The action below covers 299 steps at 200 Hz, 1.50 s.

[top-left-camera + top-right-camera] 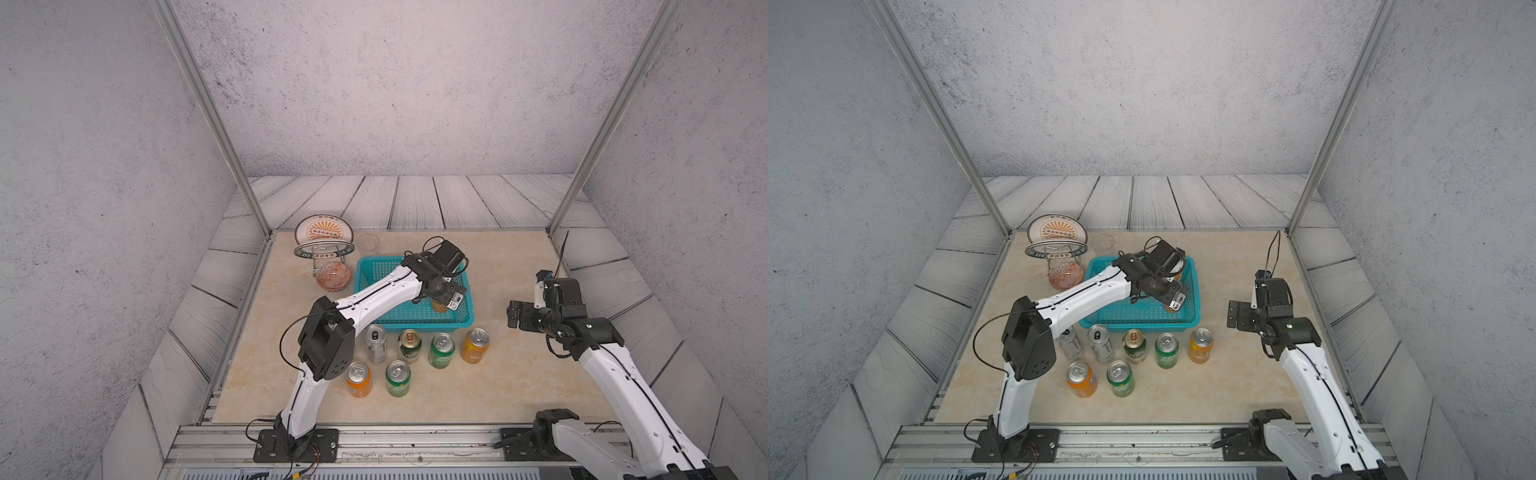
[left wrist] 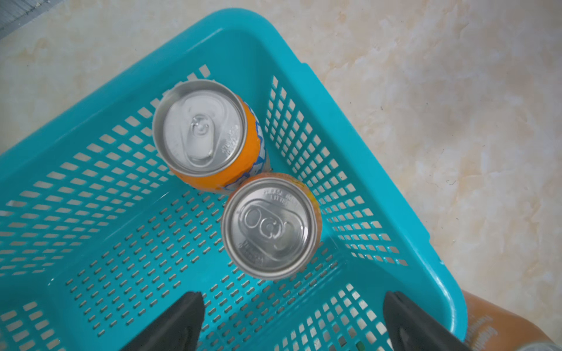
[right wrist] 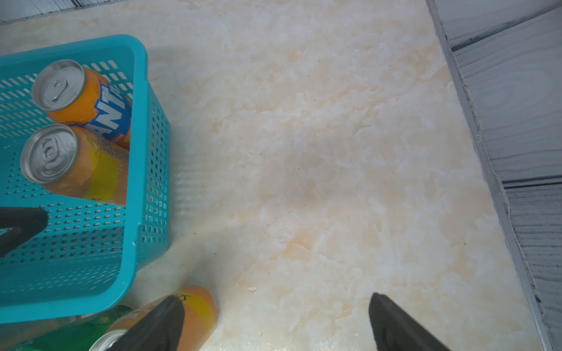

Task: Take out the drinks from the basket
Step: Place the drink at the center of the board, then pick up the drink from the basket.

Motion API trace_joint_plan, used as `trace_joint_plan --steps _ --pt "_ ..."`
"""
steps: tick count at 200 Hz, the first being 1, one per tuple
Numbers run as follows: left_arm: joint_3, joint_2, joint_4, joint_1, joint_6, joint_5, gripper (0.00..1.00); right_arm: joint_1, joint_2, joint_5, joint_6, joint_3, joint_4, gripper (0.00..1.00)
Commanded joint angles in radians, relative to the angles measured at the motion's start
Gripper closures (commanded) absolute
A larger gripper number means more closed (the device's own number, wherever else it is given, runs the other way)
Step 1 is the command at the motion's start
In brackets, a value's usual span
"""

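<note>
Over the right end of the basket (image 2: pixel 359 164), left fingers (image 2: pixel 182 319) gape above two orange cans (image 2: pixel 199 129) (image 2: pixel 270 228); right fingers (image 3: pixel 158 322) apart above the table (image 3: pixel 304 152).

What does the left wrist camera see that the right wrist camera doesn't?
Only the left wrist view shows both fingers of the left gripper, spread open above the floor of the basket. Only the right wrist view shows the open right gripper, a green can outside the basket, and the grey plank wall. Both show the blue basket, an orange can standing inside it beside a second orange can, and the marble table.
</note>
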State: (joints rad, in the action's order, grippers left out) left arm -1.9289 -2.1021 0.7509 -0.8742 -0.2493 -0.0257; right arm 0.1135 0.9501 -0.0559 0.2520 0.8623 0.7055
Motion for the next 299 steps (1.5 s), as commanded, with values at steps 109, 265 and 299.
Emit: trace_joint_plan --steps 109,265,299 --pt "-0.14 -0.185 0.0 0.023 0.011 -0.019 0.07 -0.003 -0.01 -0.002 -0.009 -0.001 0.004 0.01" --pt "-0.125 -0.156 0.01 0.028 0.038 -0.028 0.36 -0.003 -0.007 -0.007 -0.012 0.001 0.005 0.01" --pt "-0.099 -0.113 0.011 0.029 0.037 -0.035 0.37 -0.004 -0.007 -0.007 -0.013 0.001 0.006 0.01"
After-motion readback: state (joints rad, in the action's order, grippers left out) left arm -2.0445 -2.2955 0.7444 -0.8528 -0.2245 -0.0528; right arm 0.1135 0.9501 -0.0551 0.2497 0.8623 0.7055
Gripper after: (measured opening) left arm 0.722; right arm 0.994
